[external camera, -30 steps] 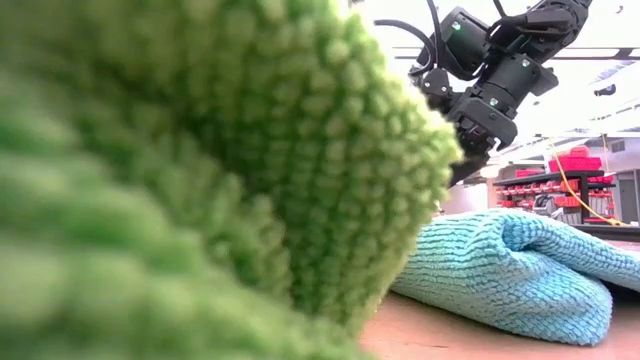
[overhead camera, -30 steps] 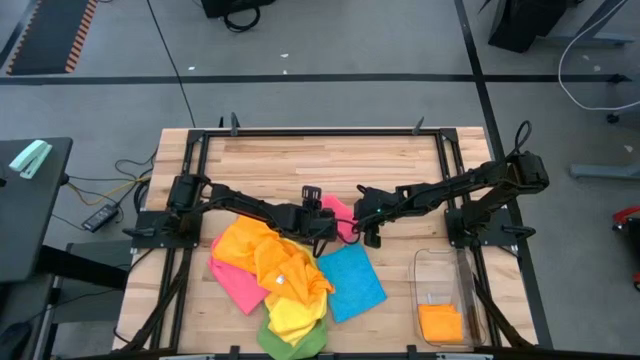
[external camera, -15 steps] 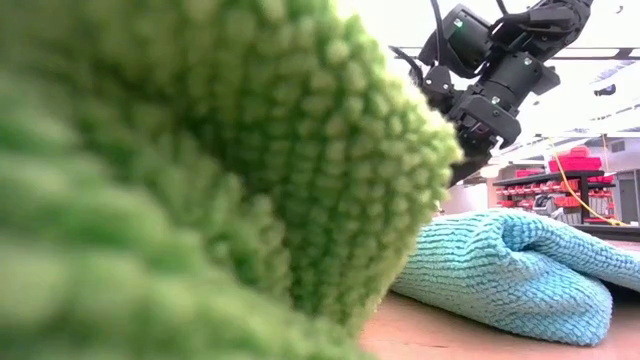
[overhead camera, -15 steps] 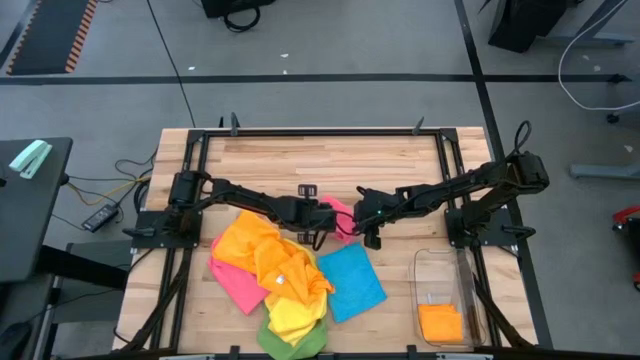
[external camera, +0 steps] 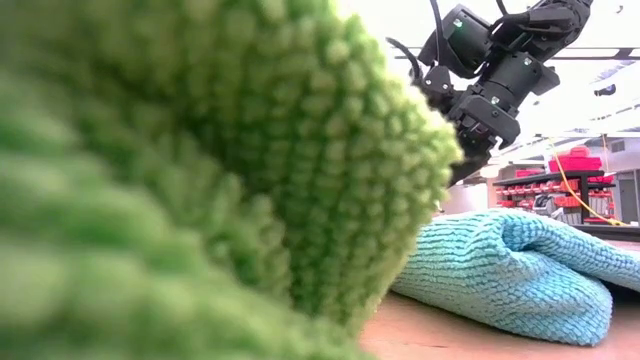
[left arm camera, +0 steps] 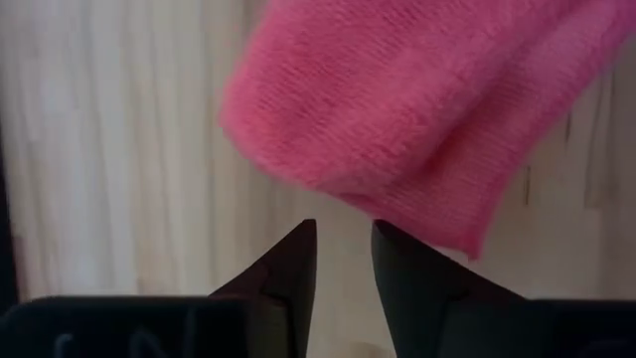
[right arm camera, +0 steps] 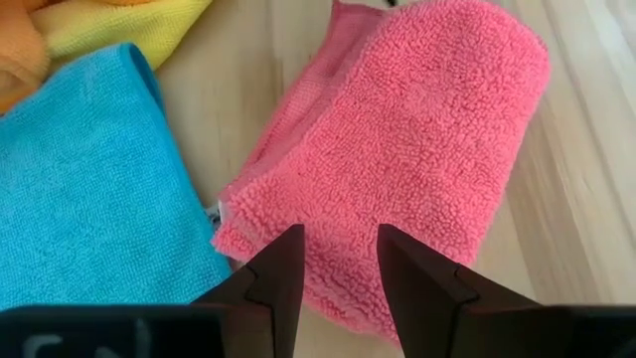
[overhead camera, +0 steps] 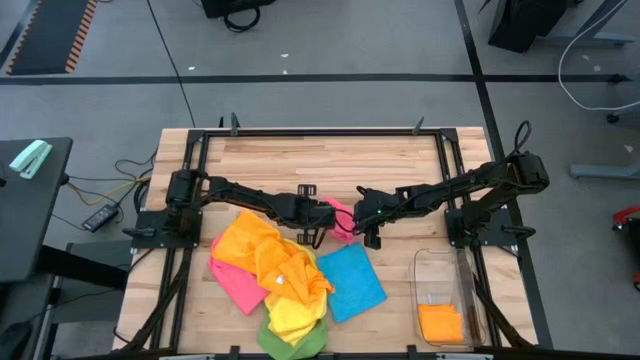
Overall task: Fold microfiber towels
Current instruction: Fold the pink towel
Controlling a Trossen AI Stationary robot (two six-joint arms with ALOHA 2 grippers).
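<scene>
A folded pink towel (overhead camera: 343,214) lies flat on the wooden table between my two grippers. My left gripper (left arm camera: 344,235) stands just short of its rounded edge (left arm camera: 397,199), fingers a narrow gap apart with nothing between them. My right gripper (right arm camera: 338,239) is open over the opposite side of the pink towel (right arm camera: 417,149). Toward the near edge lies a loose pile: orange towel (overhead camera: 256,250), a second pink towel (overhead camera: 236,283), yellow towel (overhead camera: 296,312), green towel (external camera: 200,180) and blue towel (overhead camera: 351,281). My right gripper has its fingertips (right arm camera: 290,239) over the pink towel's edge (right arm camera: 328,214), slanting down from the table's right. Whether they touch the cloth I cannot tell. My left gripper touches nothing.
A clear plastic bin (overhead camera: 445,262) at the near right holds a folded orange towel (overhead camera: 440,322). Black frame rails (overhead camera: 320,131) run round the table. Bare wood lies along the far side (overhead camera: 320,165). The green towel blocks most of the low view.
My left gripper has turned at the wrist beside the pink towel, staying close to the same spot. The pink towel and the pile lie as they did.
</scene>
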